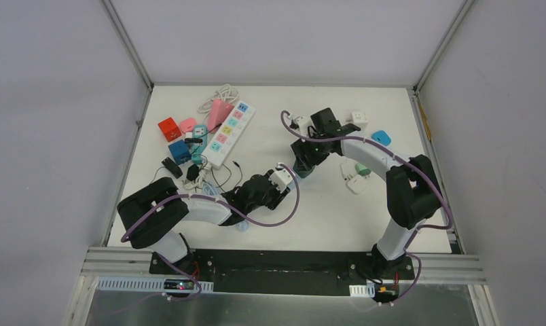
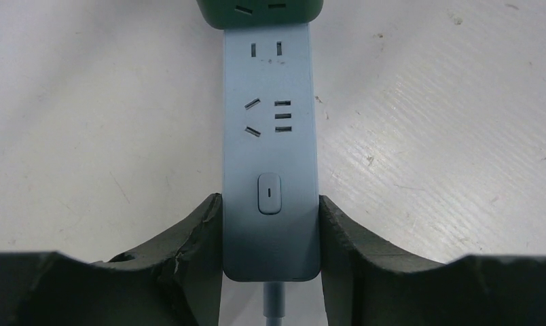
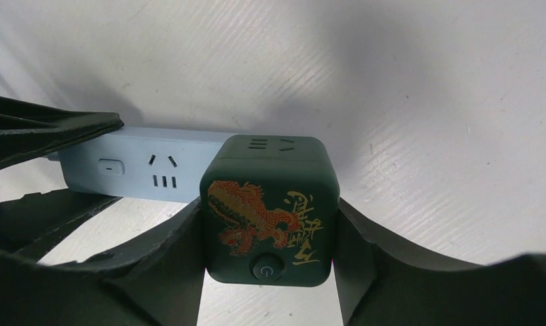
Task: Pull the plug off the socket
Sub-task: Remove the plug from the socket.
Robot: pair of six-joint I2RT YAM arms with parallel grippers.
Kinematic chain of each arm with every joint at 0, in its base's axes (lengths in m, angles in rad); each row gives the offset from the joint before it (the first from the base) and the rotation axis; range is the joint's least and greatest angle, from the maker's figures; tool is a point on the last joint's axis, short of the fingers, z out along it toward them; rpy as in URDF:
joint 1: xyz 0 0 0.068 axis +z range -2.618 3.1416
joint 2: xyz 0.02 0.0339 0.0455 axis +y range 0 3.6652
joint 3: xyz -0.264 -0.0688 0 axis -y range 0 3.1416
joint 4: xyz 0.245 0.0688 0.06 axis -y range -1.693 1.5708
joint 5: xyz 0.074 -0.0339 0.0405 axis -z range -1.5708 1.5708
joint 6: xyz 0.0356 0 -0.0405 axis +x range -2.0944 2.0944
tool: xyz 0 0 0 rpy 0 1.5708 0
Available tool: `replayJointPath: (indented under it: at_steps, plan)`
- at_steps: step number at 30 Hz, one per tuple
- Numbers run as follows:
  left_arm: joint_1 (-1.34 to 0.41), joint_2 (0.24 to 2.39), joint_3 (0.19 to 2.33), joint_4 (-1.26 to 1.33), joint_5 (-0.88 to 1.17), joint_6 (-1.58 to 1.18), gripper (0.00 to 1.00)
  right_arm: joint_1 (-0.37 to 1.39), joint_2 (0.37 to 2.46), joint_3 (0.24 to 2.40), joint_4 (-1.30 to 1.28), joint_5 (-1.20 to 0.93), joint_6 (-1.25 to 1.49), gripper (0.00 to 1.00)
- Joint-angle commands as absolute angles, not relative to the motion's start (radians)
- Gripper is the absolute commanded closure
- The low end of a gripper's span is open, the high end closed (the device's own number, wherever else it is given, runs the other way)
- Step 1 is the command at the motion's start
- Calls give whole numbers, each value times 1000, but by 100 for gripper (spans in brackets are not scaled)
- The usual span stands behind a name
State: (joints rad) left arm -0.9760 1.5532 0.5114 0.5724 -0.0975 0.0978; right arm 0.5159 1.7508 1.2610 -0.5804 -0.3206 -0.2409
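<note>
The socket is a pale blue power strip [image 2: 270, 136] lying flat on the white table. My left gripper [image 2: 270, 207] is shut on its cable end, one dark finger pressed against each long side beside the switch. The plug is a dark green cube [image 3: 270, 210] with a red-and-gold dragon print. It sits on the strip's far end [image 3: 134, 166], and no gap shows between them. My right gripper [image 3: 270, 227] is shut on the cube's two sides. In the top view the cube [image 1: 302, 168] lies mid-table between both wrists.
A white multicolour power strip [image 1: 228, 134], a red cube [image 1: 169, 128], a blue cube [image 1: 179, 151] and loose cables lie at the back left. White adapters [image 1: 355, 183] and a blue one [image 1: 381, 138] lie near the right arm. Walls enclose the table.
</note>
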Motion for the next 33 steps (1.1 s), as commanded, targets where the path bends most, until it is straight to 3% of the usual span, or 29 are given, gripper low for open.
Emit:
replayJointPath:
  at_steps: [1, 6, 13, 16, 28, 33]
  plan:
    - [-983, 1534, 509, 501, -96, 115, 100, 602, 1678, 1231, -573, -214, -223, 100]
    - [-982, 1542, 544, 470, -89, 115, 100, 728, 1687, 1236, -556, -7, -271, 100]
    - [-983, 1543, 531, 469, -97, 120, 100, 599, 1694, 1261, -641, -374, -243, 100]
    - [-983, 1540, 523, 475, -102, 128, 100, 565, 1683, 1244, -635, -439, -228, 100]
    - [-982, 1553, 546, 451, -97, 114, 100, 707, 1666, 1234, -580, -110, -262, 100]
    - [-983, 1565, 554, 444, -99, 109, 100, 718, 1674, 1250, -609, -136, -277, 100]
